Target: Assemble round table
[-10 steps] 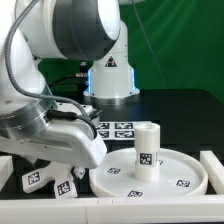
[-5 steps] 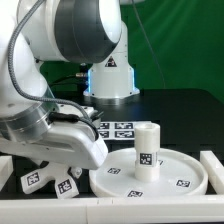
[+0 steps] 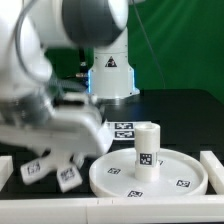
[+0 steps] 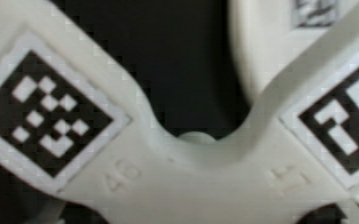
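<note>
the white, rimmed round disc (image 3: 116, 181) lay flat at the lower right of the exterior view. the short cylindrical leg (image 3: 147, 150) stood upright on it, tag facing the camera. the cross-shaped base (image 3: 66, 177) was at lower left, blurred and partly hidden, its tagged arms spread.

Exterior view low, near surface (image 3: 190, 110), facing arm base (image 3: 110, 75) at 12 o'clock, wrist view close-up on cross-shaped base (image 4: 179, 160), shared at exterior's 8 o'clock

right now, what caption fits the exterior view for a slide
Blurred arm over the base, beside the disc with the leg upright on it.
</note>
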